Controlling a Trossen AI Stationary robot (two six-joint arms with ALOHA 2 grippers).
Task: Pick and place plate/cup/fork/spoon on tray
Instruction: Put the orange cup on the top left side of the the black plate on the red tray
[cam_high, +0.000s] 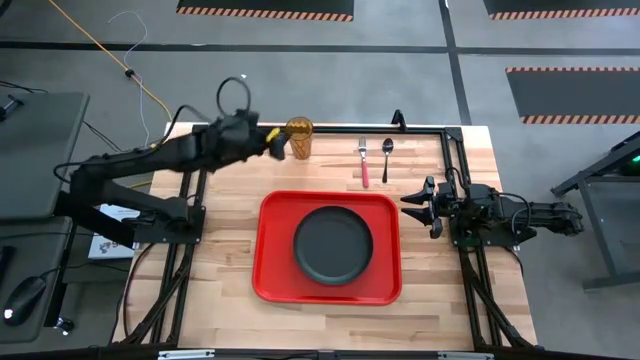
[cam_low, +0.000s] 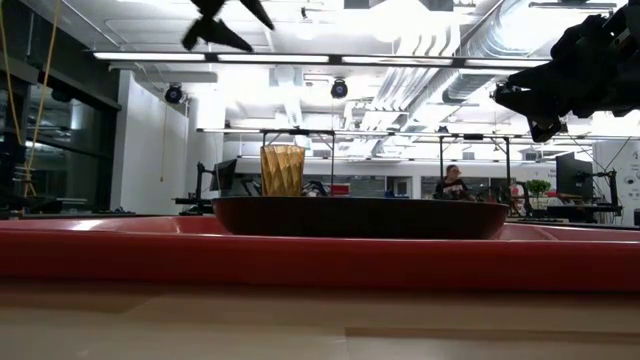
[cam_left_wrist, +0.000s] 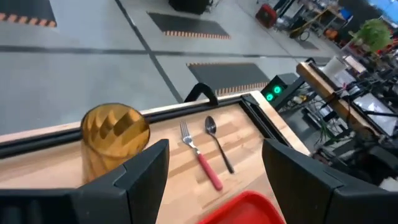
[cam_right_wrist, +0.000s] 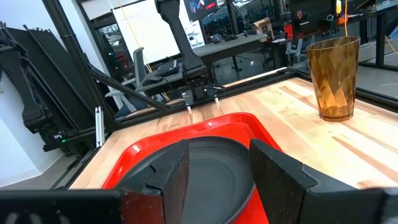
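Amber cup (cam_high: 299, 138) upright beside left jaws (cam_high: 272, 143), spread. Right jaws (cam_high: 420, 206) spread, beside tray (cam_high: 272, 262). No legible writing.

Table (cam_high: 220, 250): pale wood planks. Tray (cam_high: 272, 262): glossy red plastic. Plate (cam_high: 333, 244): matt dark. Cup (cam_high: 299, 139): translucent amber, ribbed. Fork (cam_high: 363, 160): metal tines.

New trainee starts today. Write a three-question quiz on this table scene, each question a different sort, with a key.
1. True or false: the plate already lies on the tray.
2. Which item is the left gripper nearest? A) the fork B) the cup C) the spoon
3. Fill in: the right gripper waits, fingers open, beside the tray's ___ edge in the high view.

Key: 1 true; 2 B; 3 right.
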